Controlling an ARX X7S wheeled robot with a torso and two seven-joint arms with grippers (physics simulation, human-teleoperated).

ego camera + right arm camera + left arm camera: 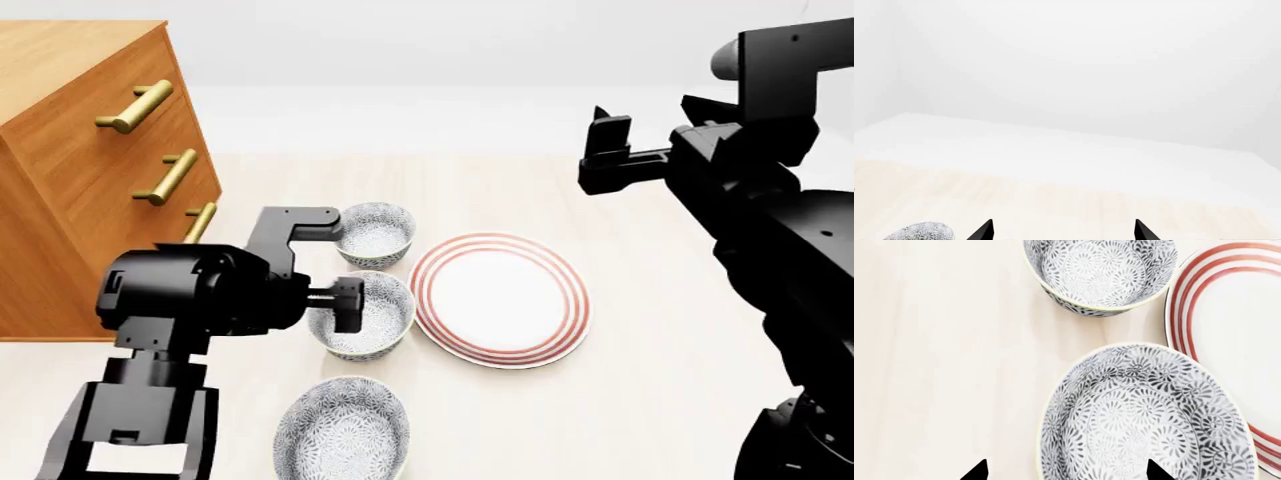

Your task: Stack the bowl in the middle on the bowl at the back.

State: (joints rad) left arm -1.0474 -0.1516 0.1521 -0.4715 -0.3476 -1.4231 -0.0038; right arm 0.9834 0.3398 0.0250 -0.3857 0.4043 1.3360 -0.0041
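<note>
Three speckled grey-and-white bowls stand in a row beside a red-ringed plate. The bowl in the middle (pixel 367 318) (pixel 1147 415) sits under my left gripper (pixel 350 306) (pixel 1067 472). That gripper is open, one fingertip (pixel 978 471) outside the bowl's rim and the other over its inside, holding nothing. The bowl at the back (pixel 375 232) (pixel 1101 272) stands just beyond it, apart from it and upright. My right gripper (pixel 607 145) (pixel 1063 231) is open and empty, raised well above the surface to the right.
A wooden dresser (pixel 80 170) with brass handles stands close at the left. The white plate with red rings (pixel 501 298) (pixel 1234 340) lies right beside both bowls. The third bowl (pixel 343 437) is nearest me. A speckled bowl's edge (pixel 921 232) shows in the right wrist view.
</note>
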